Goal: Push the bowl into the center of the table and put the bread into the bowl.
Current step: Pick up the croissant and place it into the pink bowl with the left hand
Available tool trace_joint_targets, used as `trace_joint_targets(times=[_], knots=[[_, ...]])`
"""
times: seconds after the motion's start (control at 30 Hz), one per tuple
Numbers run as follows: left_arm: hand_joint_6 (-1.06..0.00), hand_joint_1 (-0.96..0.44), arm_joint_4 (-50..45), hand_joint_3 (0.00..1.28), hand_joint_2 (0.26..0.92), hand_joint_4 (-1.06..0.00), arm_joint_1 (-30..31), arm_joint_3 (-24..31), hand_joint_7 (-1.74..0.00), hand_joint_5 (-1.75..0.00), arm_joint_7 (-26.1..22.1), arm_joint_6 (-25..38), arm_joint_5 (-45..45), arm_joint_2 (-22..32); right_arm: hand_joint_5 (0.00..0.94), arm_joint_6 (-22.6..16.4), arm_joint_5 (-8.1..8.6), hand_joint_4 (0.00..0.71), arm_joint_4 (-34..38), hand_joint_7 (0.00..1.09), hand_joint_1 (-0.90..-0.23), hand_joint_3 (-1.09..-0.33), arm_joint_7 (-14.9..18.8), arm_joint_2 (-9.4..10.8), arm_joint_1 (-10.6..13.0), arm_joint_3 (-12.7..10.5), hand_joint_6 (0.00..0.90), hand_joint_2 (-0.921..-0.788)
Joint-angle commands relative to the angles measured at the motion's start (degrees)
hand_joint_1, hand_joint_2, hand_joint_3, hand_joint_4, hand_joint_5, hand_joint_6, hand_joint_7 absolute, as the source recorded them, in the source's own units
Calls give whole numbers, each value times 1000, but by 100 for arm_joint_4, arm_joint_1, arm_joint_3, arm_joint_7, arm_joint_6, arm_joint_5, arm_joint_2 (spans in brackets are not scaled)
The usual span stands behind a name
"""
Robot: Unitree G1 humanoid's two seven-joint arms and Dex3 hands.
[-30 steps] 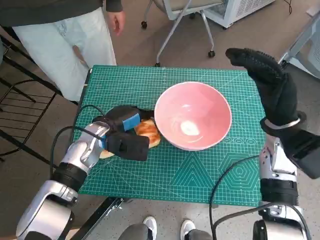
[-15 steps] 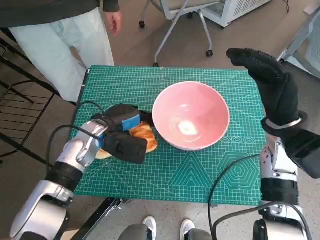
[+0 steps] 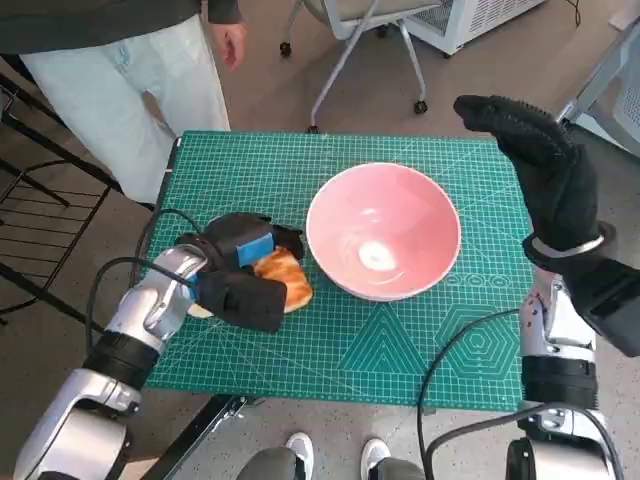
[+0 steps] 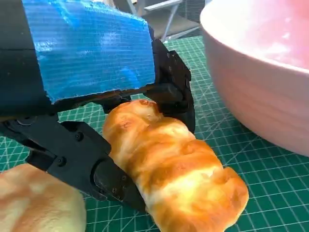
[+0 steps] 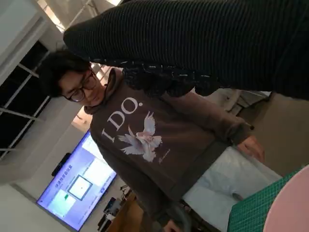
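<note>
One pink bowl (image 3: 384,232) stands on the one table (image 3: 330,170), which is covered by one green cutting mat (image 3: 400,350). Two pieces of bread show: one golden twisted bread (image 4: 169,166) and one paler bread (image 4: 38,203) beside it. Two hands are in view, the left hand (image 3: 245,270) and the right hand (image 3: 535,165). Two people are near, and one office chair (image 3: 365,25) is on the floor.

Left hand (image 3: 240,270) low over table, black fingers (image 4: 82,164) closed around bread roll (image 4: 169,164). Right hand (image 3: 540,170) raised high, gloved fingers extended, holding nothing.
</note>
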Motion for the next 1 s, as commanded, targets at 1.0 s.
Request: trace_joint_targets(times=[1.0], knots=[[-685,3,-2278,10,915,-787,576,1286,-1131,-1030,-729,576,-773,544,0,91,66,139,45,446,-689,-735,104,28,6,-8,-1,-921]])
